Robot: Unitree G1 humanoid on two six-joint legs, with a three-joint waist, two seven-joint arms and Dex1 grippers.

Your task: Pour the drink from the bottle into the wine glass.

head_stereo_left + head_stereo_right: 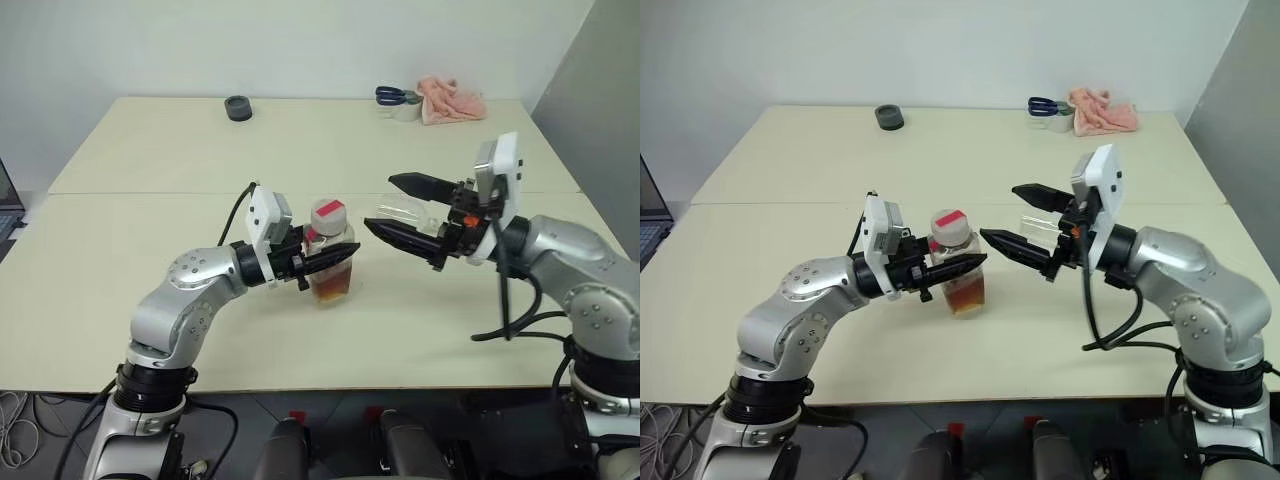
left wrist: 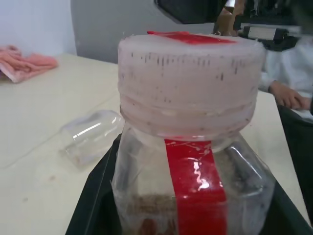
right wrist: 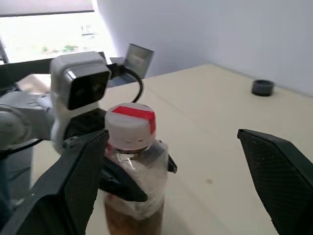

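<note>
Bottle (image 1: 331, 262) upright in the air above tabletop (image 1: 150, 250), left pincer (image 1: 322, 262) clamped on body to steady it, cap on; right pincer (image 1: 402, 212) spread wide, empty; wine glass (image 1: 405, 212) lying sideways behind.

No readable text or numbers anywhere; the bottle (image 1: 331, 262) label is plain red.
</note>
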